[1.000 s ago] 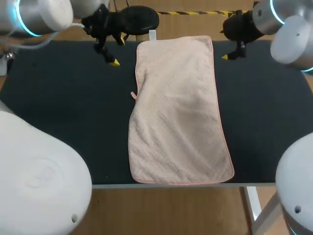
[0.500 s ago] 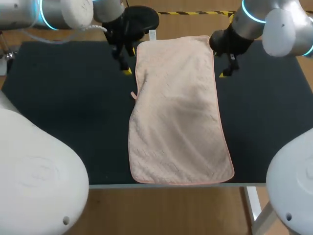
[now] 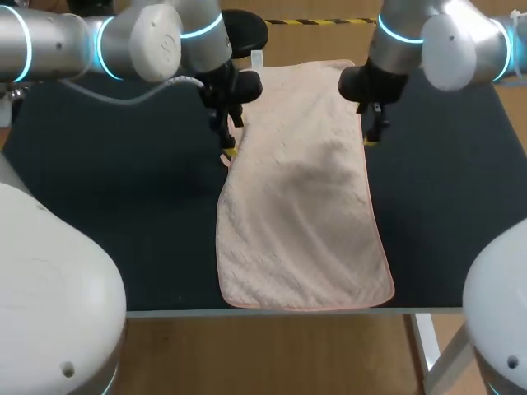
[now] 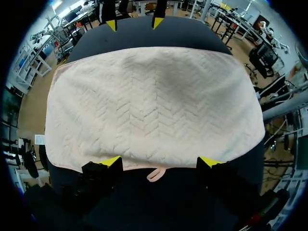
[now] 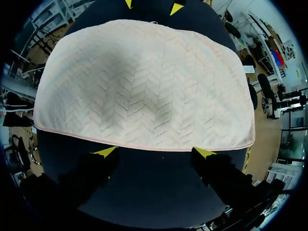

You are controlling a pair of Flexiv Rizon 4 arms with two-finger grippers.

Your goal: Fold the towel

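Observation:
A pale pink towel (image 3: pixel 300 189) lies flat and lengthwise on the dark table (image 3: pixel 99 206), its near end close to the front edge. My left gripper (image 3: pixel 230 140) hangs open at the towel's left long edge, beside the small loop tab (image 3: pixel 224 159). In the left wrist view the left gripper (image 4: pixel 160 161) straddles that edge of the towel (image 4: pixel 154 101), with the tab (image 4: pixel 156 174) between its fingers. My right gripper (image 3: pixel 371 130) stands open at the right long edge. In the right wrist view the right gripper (image 5: pixel 155 152) sits just short of the towel (image 5: pixel 139 86) hem.
Bare dark tabletop stretches wide on both sides of the towel. A small white label (image 3: pixel 257 58) sticks out at the towel's far end. Each wrist view shows the other arm's yellow tips across the towel.
Both arms have come in from beyond the towel's far corners and moved nearer along its long edges. Both grippers stay open and the towel has not shifted.

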